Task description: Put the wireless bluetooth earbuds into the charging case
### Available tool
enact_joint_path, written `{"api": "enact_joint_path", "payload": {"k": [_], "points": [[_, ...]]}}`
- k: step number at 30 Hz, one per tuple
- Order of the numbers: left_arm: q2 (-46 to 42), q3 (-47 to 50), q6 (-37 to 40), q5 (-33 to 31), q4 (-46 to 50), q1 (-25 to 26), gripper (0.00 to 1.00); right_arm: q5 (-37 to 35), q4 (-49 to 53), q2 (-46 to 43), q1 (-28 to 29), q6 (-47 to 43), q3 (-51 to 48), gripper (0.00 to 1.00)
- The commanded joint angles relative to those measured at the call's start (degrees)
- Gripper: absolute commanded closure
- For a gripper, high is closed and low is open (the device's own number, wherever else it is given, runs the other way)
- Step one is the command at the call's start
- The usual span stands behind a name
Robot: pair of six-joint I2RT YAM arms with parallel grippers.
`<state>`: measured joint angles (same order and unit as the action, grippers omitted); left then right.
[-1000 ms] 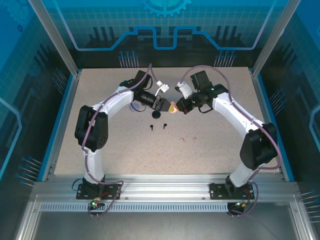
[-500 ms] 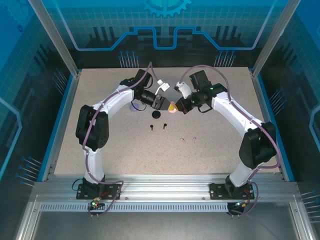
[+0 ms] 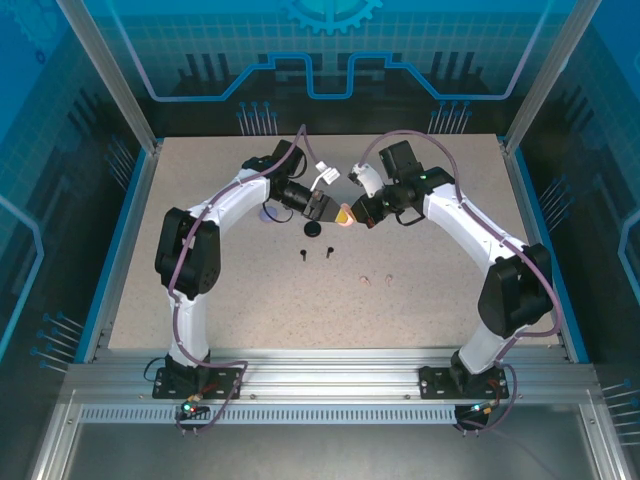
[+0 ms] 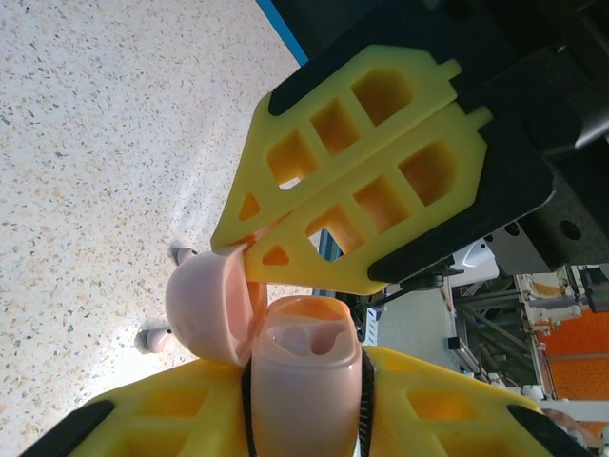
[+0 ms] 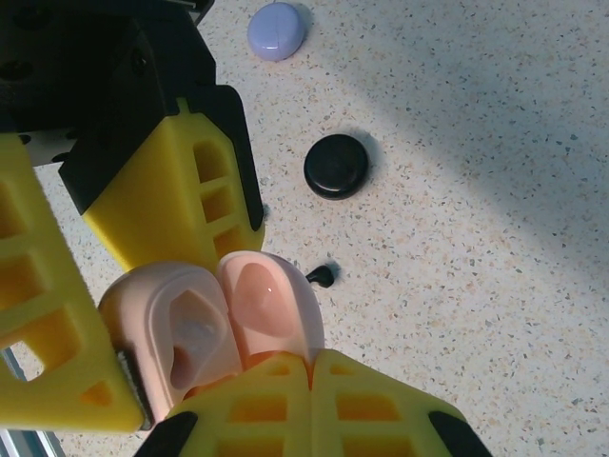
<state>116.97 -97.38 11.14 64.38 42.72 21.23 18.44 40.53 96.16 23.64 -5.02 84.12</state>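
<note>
The left gripper (image 3: 328, 209) has shifted slightly toward the right gripper (image 3: 354, 213). It clamps the pink case (image 4: 304, 376) by its body. The right's closed tips pinch the lid (image 4: 205, 303), swung open, cavity facing the wrist cameras. Opening looks done. Next the right must let go and fetch the pale pink earbuds (image 3: 366, 281), well apart from both grippers, on the arm-base side. Their long axis is too small to tell.

White-and-black arms (image 3: 225, 205) carry purple cables (image 3: 172, 318) and yellow fingers (image 5: 143, 224).
</note>
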Motion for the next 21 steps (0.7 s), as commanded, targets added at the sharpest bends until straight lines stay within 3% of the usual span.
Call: {"api": "enact_joint_path", "payload": {"k": [1, 4, 8, 9, 13, 21], "points": [[0.7, -1.9, 1.8, 2.5, 1.7, -0.1, 0.74, 0.4, 0.6, 0.8, 0.7, -0.5, 1.7, 1.00], [0.7, -1.9, 2.0, 2.5, 1.9, -0.1, 0.80, 0.4, 0.5, 0.8, 0.7, -0.4, 1.7, 1.00], [0.7, -1.8, 2.1, 2.5, 1.9, -0.1, 0.96, 0.2, -0.1, 0.5, 0.5, 0.2, 1.7, 1.00], [0.6, -1.9, 2.2, 2.5, 1.9, -0.1, 1.00, -0.2, -0.3, 0.4, 0.3, 0.6, 1.7, 0.95], [-1.0, -0.5, 1.3, 2.2, 0.1, -0.5, 1.00, -2.2, -0.6, -0.1, -1.2, 2.6, 2.4, 0.69], [-8.0, 8.0, -3.6, -0.6, -9.2, -2.6, 1.00, 3.1, -1.6, -6.3, -4.8, 6.0, 0.9, 0.58]]}}
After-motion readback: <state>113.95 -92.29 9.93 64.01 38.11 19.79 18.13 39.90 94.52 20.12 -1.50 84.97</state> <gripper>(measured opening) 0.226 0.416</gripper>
